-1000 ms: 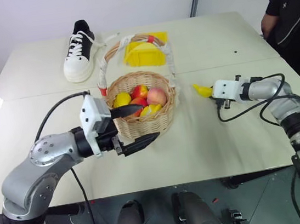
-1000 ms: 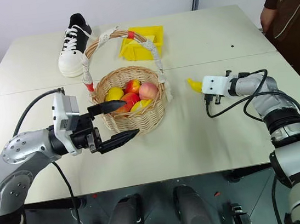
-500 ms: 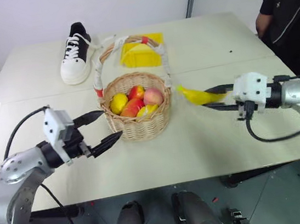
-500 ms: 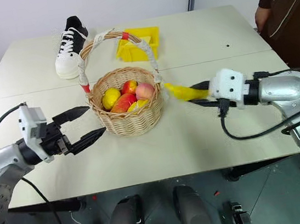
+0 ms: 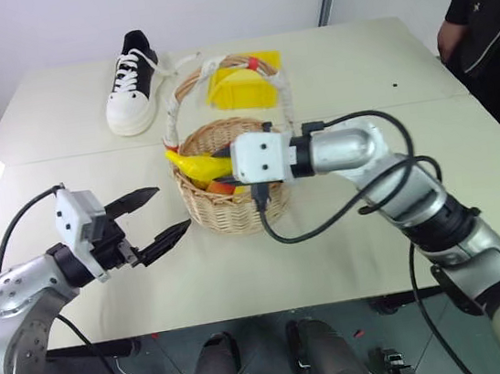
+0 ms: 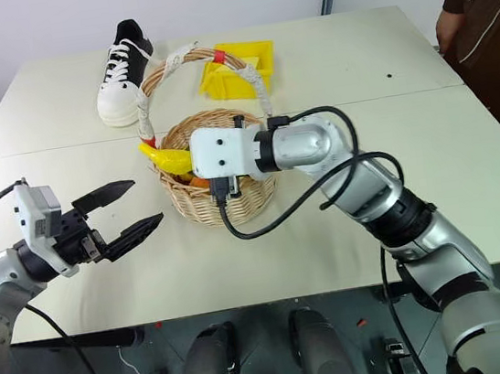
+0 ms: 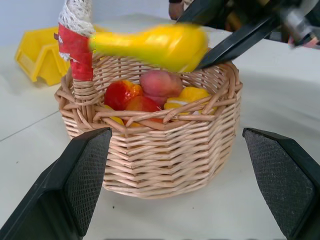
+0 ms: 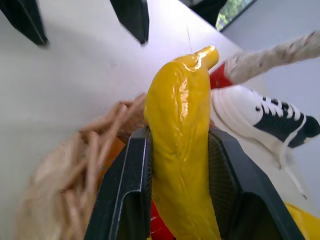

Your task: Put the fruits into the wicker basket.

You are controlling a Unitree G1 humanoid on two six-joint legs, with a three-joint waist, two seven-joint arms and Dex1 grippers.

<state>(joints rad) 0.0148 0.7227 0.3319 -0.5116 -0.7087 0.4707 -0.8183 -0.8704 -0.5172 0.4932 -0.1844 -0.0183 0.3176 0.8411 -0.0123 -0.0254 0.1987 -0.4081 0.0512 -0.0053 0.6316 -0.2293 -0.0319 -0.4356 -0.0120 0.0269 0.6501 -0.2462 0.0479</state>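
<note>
**Observer:** Lower left of the head view, nearest the camera, the left gripper (image 5: 155, 225) hangs well above the desk (image 5: 350, 247) with its fingers spread wide and nothing between them. It sits beside the wicker basket (image 5: 235, 209), apart from it, pointing at its near wall.

**Colleague:** And at mid-frame?

**Observer:** The right gripper (image 5: 220, 168) reaches across from the right of the frame and is over the basket's middle. Its fingers are narrowed onto the banana (image 5: 194, 165), which they clamp along its length; the free end juts toward the upper left, past the rim and close to the red band at the foot of the handle (image 5: 285, 90).

**Colleague:** What lies under it?

**Observer:** Red and yellow fruits (image 7: 150, 95), one peach-coloured, are already heaped inside the basket. The banana is held above them, not resting on anything as far as the wrist views show.

**Colleague:** So which step is this?

**Observer:** It looks like the delivery of the last loose fruit. The next move would seem to call for bringing the banana a little back over the middle, so its tip clears the rim and handle, then opening the fingers to let it drop on the pile.

**Colleague:** Farther back?

**Observer:** In the upper part of the frame stand a black-and-white sneaker (image 5: 133, 96) and a yellow bin (image 5: 239, 89), with a person (image 5: 485, 8) at the upper right edge.
</note>
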